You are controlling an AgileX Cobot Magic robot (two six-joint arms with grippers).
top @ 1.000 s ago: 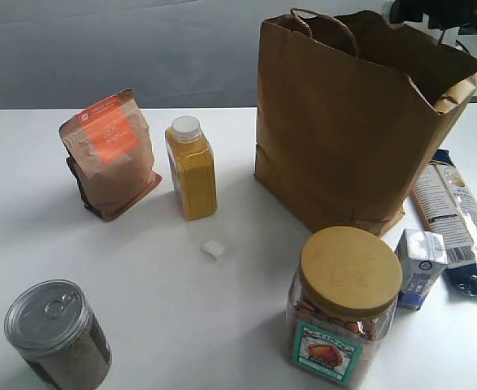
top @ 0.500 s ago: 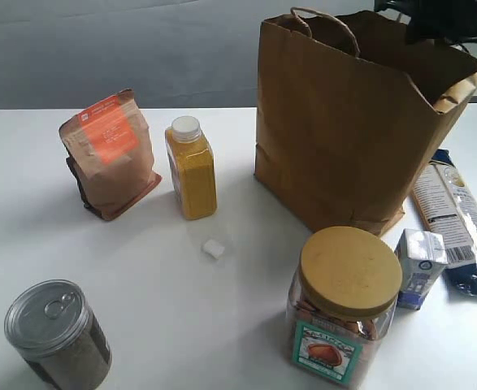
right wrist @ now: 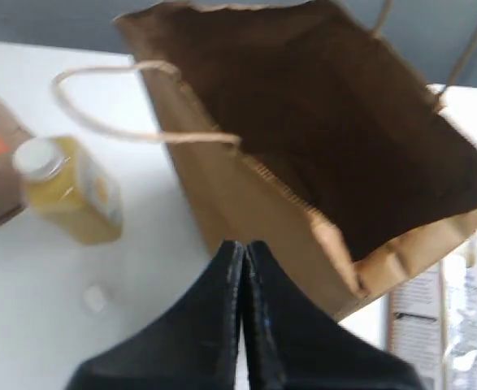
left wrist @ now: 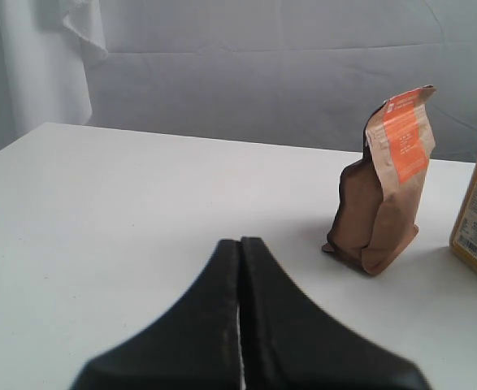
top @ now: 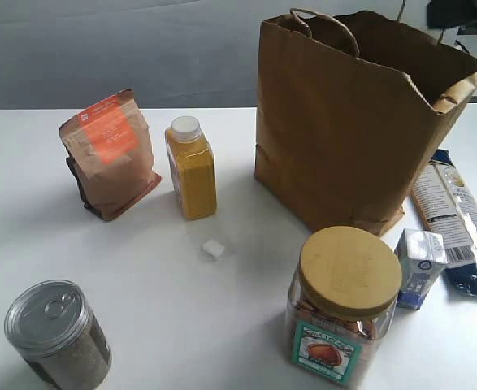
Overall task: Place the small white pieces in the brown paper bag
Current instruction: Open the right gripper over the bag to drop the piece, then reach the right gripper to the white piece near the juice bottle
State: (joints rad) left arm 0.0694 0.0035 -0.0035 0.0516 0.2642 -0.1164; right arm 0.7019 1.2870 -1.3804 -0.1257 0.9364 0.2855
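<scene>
One small white piece (top: pixel 214 249) lies on the white table in front of the yellow bottle; it also shows faintly as a small white piece (right wrist: pixel 96 298) in the right wrist view. No other white pieces are visible. The brown paper bag (top: pixel 352 122) stands upright and open at the back right, its dark inside visible as brown paper bag (right wrist: pixel 319 146). My right gripper (right wrist: pixel 244 244) is shut and empty, held high above the bag's near rim. My left gripper (left wrist: pixel 240 240) is shut and empty, well above the table, left of the pouch.
A brown pouch with orange label (top: pixel 110 153), a yellow bottle (top: pixel 192 168), a metal can (top: pixel 57 333), a wooden-lidded jar (top: pixel 344 301), a small white-and-blue carton (top: pixel 419 266) and a clear packet (top: pixel 459 221) stand around the table (top: pixel 157 284).
The dark right arm at the top right of the exterior view has drawn back up and to the right, away from above the bag. The white piece and other objects stayed put.
</scene>
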